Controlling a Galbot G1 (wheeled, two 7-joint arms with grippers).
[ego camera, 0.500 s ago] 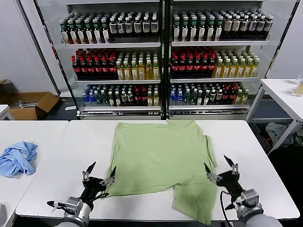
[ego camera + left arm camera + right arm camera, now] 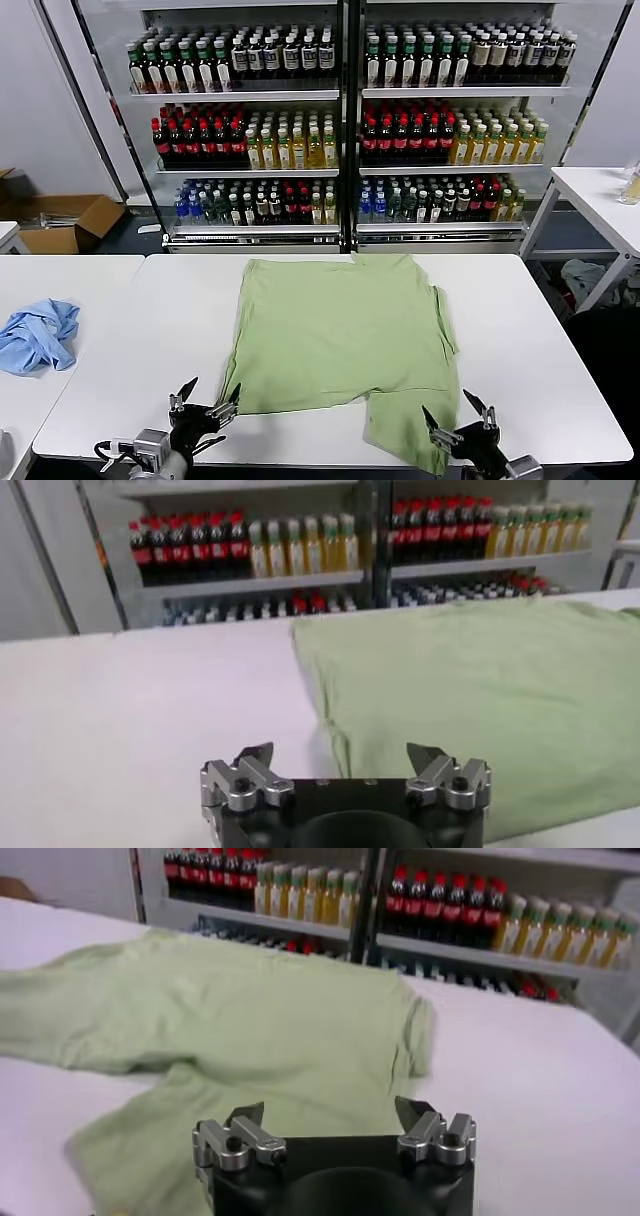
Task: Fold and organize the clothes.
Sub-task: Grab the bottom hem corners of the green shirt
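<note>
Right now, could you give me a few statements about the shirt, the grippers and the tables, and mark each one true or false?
1. The green shirt lies spread on the white table. True.
2. The left gripper is shut on the shirt's hem. False: its fingers are open, holding nothing, at the shirt's near left corner.
3. The right gripper is open, by the shirt's near right part. True.
4. The blue garment lies on top of the green shirt. False: it lies crumpled on a separate table to the left.
5. Shelves of bottles stand behind the table. True.
6. The shirt hangs from a gripper, clear of the table. False: it rests on the tabletop.
</note>
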